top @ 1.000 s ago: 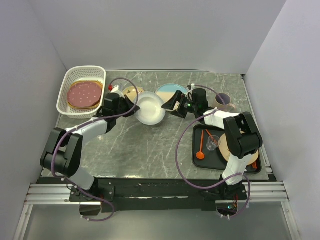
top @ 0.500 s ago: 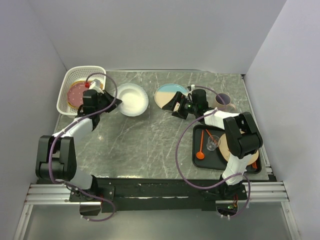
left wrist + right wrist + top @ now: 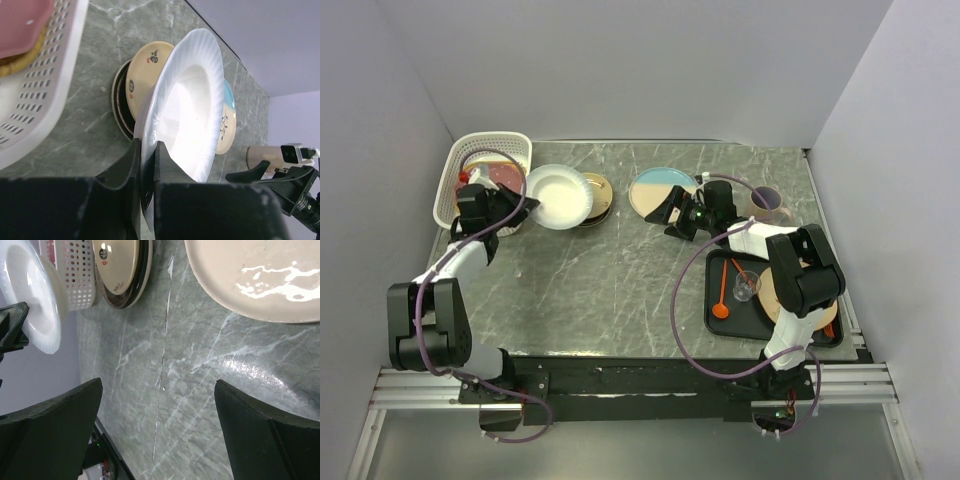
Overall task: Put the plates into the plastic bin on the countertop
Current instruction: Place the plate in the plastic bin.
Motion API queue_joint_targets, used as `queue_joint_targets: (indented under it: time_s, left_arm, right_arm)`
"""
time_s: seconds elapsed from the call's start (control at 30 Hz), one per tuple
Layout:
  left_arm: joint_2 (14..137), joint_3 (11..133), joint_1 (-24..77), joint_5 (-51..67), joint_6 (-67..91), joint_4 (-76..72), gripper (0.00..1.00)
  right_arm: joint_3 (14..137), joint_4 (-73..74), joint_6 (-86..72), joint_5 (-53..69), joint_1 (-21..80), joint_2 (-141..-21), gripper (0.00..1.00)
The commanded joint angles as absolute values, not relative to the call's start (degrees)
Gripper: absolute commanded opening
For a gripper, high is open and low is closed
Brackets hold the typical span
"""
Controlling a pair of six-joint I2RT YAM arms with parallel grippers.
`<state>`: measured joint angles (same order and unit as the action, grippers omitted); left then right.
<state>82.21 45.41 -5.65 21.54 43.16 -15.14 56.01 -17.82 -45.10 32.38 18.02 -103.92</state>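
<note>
Left jaws pinch the white plate (image 3: 558,196) by its rim, so I'd swing it over the bin (image 3: 492,139) just beside them, lower it flat; right jaws hang open.

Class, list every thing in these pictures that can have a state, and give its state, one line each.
left claw: shut on the rim of the white plate
white plate: lifted, tilted, outside the plastic bin
right claw: open, empty
plastic bin: holds a pink plate
tan plate: stacked on a dark brown plate
blue-and-cream plate: flat on the countertop
</note>
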Motion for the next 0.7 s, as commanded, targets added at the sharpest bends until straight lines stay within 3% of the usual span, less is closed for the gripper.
queue_joint_targets:
  time_s: [0.0,0.67]
  left_arm:
    - [78.75,46.06,-7.29,25.49,45.88,-22.06,0.01]
    - [79.10,42.72,-15.11,27.77,52.90,-27.51,0.01]
  right_arm:
    - [55.72,-19.07,-44.39,32.34,18.28,-101.78,1.00]
    - [55.90,-16.61,-42.36,30.50,18.63,-101.43,1.00]
